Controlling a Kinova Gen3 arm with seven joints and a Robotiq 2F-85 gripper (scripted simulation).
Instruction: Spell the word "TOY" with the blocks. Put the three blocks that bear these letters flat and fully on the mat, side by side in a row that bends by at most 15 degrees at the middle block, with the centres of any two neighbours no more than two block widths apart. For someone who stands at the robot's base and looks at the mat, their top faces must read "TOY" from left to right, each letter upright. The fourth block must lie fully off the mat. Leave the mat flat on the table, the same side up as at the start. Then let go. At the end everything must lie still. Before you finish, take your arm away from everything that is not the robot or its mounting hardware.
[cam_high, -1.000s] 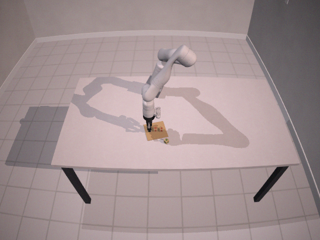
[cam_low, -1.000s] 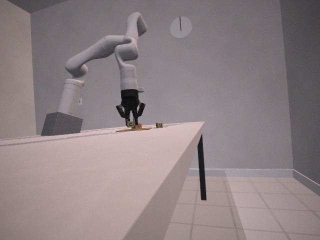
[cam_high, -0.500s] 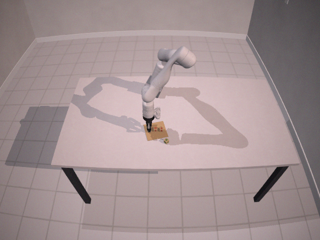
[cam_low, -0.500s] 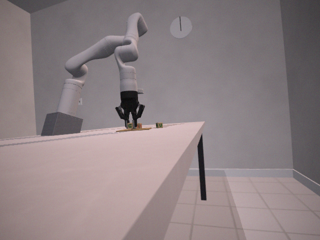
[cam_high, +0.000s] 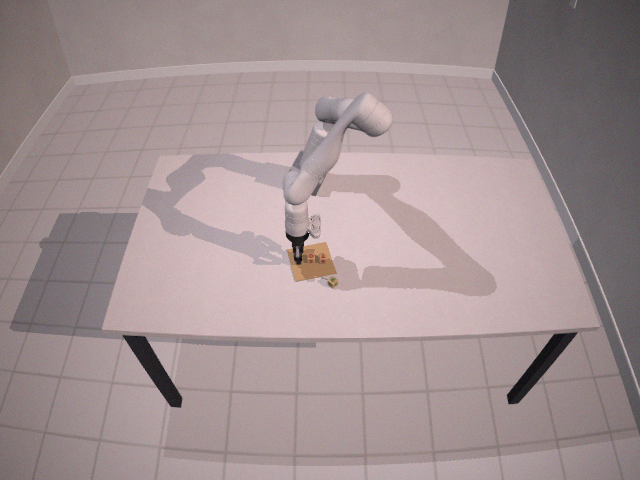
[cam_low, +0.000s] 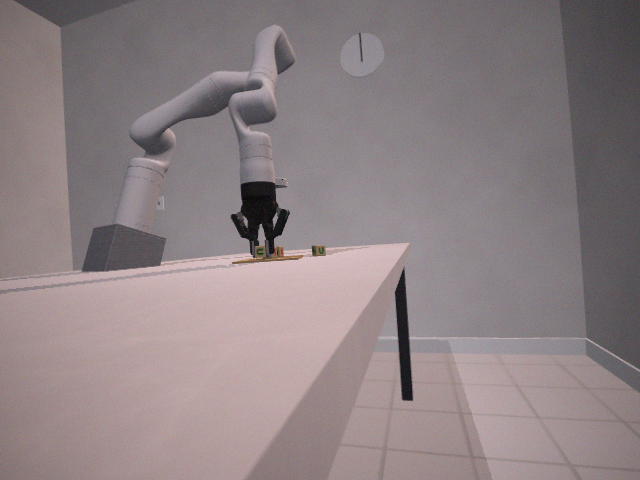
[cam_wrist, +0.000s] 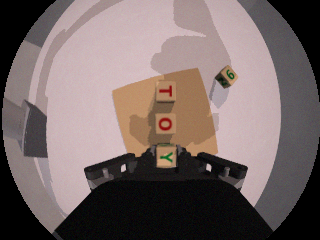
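Note:
The tan mat (cam_high: 315, 271) (cam_low: 292, 257) (cam_wrist: 192, 80) lies flat on the table. The red T block (cam_high: 322, 258) (cam_wrist: 165, 91) and red O block (cam_high: 310, 258) (cam_wrist: 165, 124) sit on it with a small gap between them. My gripper (cam_high: 297, 260) (cam_low: 261, 252) (cam_wrist: 166, 151) points down near one mat edge, shut on the green Y block (cam_low: 259, 251) (cam_wrist: 166, 157), in line with T and O. Y is at or just above the mat surface; contact is unclear. Seen from the base, the order is T, O, Y. The fourth block (cam_high: 332, 282) (cam_low: 318, 250) (cam_wrist: 226, 76) lies off the mat.
The white table (cam_high: 413, 304) (cam_low: 206, 330) (cam_wrist: 75, 85) bears everything. The fourth block is just beyond the mat's far side from the base, nearer T's end. The grey robot base (cam_low: 124, 248) (cam_wrist: 36, 130) stands behind the mat. The O block is close beside the fingers.

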